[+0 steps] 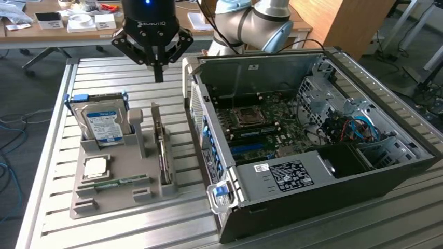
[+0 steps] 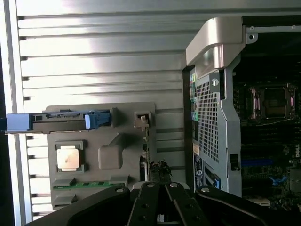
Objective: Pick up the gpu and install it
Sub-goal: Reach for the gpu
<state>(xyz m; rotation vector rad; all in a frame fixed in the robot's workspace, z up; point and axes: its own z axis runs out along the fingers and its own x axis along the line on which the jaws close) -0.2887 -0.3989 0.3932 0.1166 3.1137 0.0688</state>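
The gpu (image 1: pixel 164 151) stands on its edge in a slot on the side of the grey holder tray (image 1: pixel 124 158) nearest the case, seen edge-on as a thin dark card (image 2: pixel 154 165). My gripper (image 1: pixel 158 77) hangs over the tray's side nearest the case, well above the gpu. Its fingers are shut with nothing between them. In the wrist view the shut gripper (image 2: pixel 162 197) sits just over the card's end.
The open computer case (image 1: pixel 312 150) lies at the exterior view's right, motherboard (image 1: pixel 260 124) exposed. The tray also holds a silver hard drive (image 1: pixel 104 123), a processor chip (image 1: pixel 95 167) and a green memory stick (image 1: pixel 121 182). A cluttered desk (image 1: pixel 83 23) stands behind the slatted table (image 1: pixel 111 72).
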